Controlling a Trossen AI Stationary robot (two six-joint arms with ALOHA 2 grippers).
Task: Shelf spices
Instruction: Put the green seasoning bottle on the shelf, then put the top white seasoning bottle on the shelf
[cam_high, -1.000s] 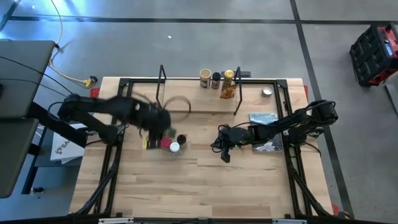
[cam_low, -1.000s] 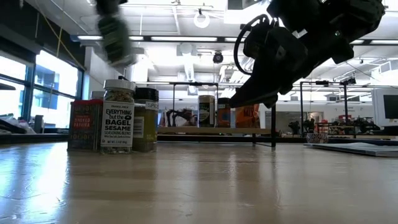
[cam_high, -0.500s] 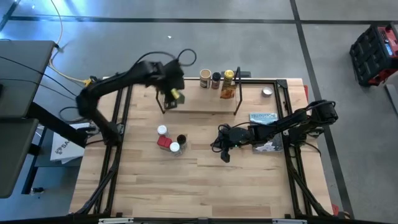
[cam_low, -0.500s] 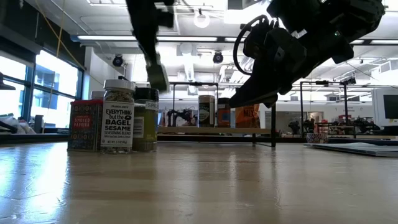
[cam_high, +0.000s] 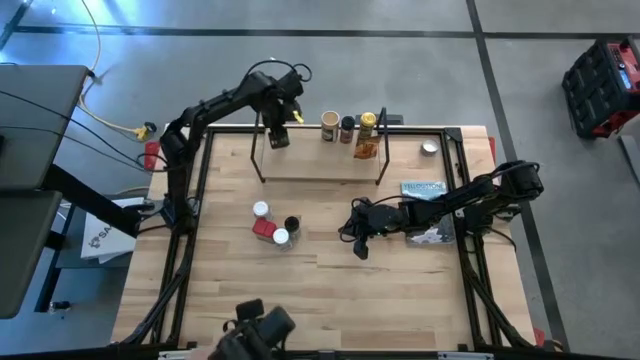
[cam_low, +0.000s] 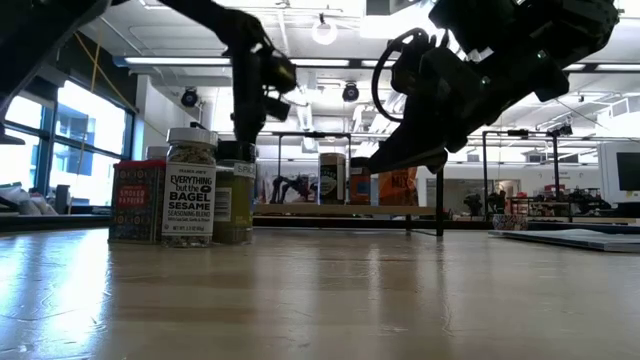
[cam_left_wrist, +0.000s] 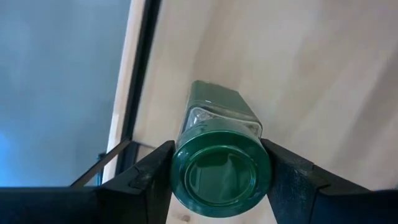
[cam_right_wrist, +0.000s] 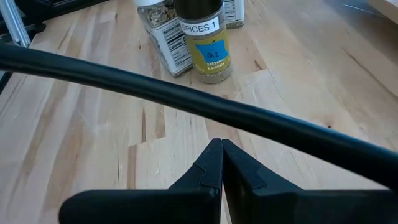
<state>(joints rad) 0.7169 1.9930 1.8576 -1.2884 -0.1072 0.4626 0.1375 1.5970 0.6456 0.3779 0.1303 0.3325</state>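
My left pincer (cam_high: 279, 130) grips a green-lidded jar (cam_left_wrist: 222, 167) over the shelf (cam_high: 320, 166); my right pincer (cam_right_wrist: 221, 163) waits closed. Four spices (cam_high: 352, 129) sit shelved, and four jars (cam_high: 271, 224) remain on the table (cam_high: 330, 290).

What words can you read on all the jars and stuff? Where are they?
"EVERYTHING but the BAGEL SESAME SEASONING BLEND": white-lidded jar.
"SPICES 1": dark-lidded jar; its blue label's smaller print is too blurred.
Red tin: label too blurred.
Grey-blue booklet: title too small.
Shelf jars: labels too small.

Bright ceiling strips glare overhead — foreground arms silhouetted, faintly blurred.
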